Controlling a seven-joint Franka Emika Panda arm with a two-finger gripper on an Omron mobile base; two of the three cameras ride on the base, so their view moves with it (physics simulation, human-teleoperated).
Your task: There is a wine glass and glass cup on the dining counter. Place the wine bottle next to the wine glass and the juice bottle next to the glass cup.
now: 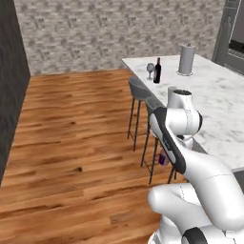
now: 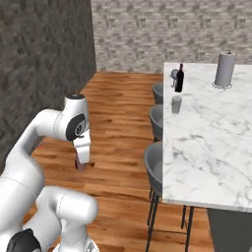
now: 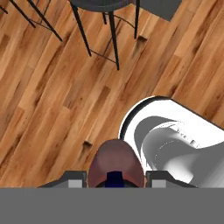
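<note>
Low at the left of the right base view, the claw (image 2: 81,165) hung over the wood floor (image 2: 118,128), clenched on the juice bottle (image 2: 80,165), a small dark-red shape just under the white hand. Holding it there, well apart from the bench (image 2: 206,147), suggested a carry in progress, with the bottle kept close to the arm while it travelled. From the hand camera the bottle (image 3: 116,164) sat at the bottom centre between the fingertips (image 3: 74,177), seen from above its dark cap, with floorboards and stool legs beyond.

Moving right, grey stools (image 2: 160,170) lined the bench's near edge. Further right and up, the glass cup (image 2: 176,104) stood alone near that edge, with bare marble beside it, likely where the juice belonged. Above it, toward the upper right, the wine bottle (image 2: 179,78) stood upright just beside the wine glass (image 2: 174,75), so that half of the task looked settled. At the far upper right stood a paper-towel roll (image 2: 225,70), well clear of both glasses.
</note>
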